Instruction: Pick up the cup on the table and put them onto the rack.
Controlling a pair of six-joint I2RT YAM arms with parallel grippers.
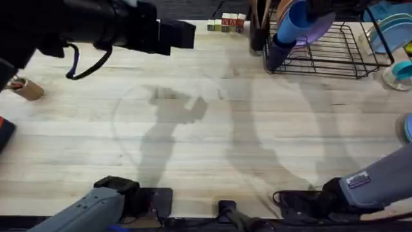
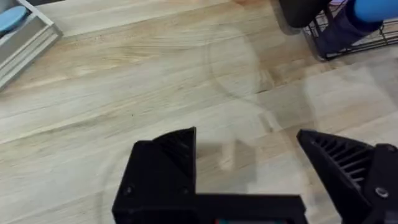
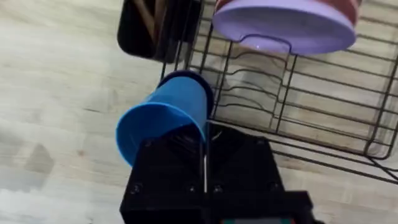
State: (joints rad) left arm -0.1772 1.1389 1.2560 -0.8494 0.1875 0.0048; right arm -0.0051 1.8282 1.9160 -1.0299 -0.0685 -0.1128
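Blue cup [image 3: 163,118]: bright blue, unpatterned. Purple cup [image 1: 278,51]: dark purple. Rack [image 1: 335,55]: black wire. Plate [image 3: 286,25] in rack: lilac with red rim. Table [image 1: 206,129]: pale wood, visible grain. Left gripper [image 2: 249,180] and right gripper [image 3: 205,180]: black

The left gripper [image 2: 245,171] is held with fingers spread apart above the table [image 1: 193,129]. The right gripper [image 3: 202,152] is clamped on the blue cup [image 3: 165,118].
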